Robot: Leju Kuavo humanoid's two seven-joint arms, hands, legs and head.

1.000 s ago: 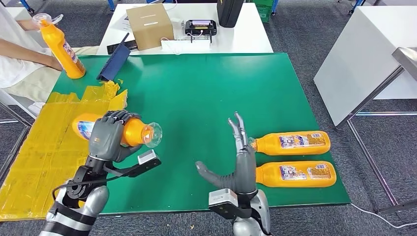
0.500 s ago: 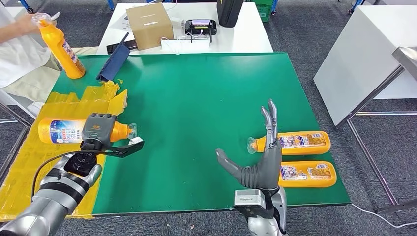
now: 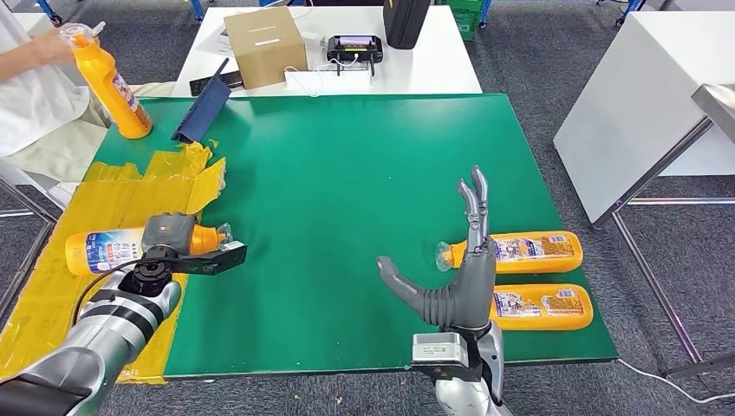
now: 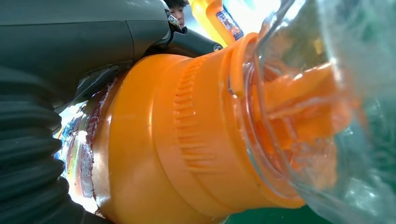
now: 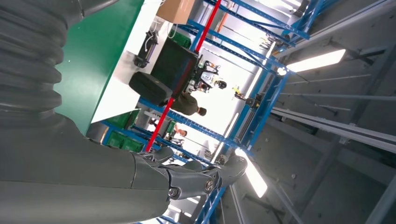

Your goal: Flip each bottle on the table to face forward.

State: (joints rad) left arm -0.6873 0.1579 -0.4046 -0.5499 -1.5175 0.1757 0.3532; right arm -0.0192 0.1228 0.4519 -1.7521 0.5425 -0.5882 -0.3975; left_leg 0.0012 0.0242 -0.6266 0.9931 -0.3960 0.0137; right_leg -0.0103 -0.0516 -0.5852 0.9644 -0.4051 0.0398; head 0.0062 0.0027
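Lowered since the earlier frame: left hand (image 3: 167, 236), gripping a bottle (image 3: 108, 250) label-up over the yellow sheet (image 3: 52, 286). Right hand (image 3: 464, 277) spread, empty, just beside two bottles (image 3: 520, 251) lying on the green table (image 3: 347, 173); these likely remain to flip.

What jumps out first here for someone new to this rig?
The left hand grips an orange bottle lying over the yellow sheet at the green table's left edge. The right hand is raised, fingers spread, beside two more orange bottles lying side by side at the right edge. At the far left corner a person holds a fourth bottle upright.
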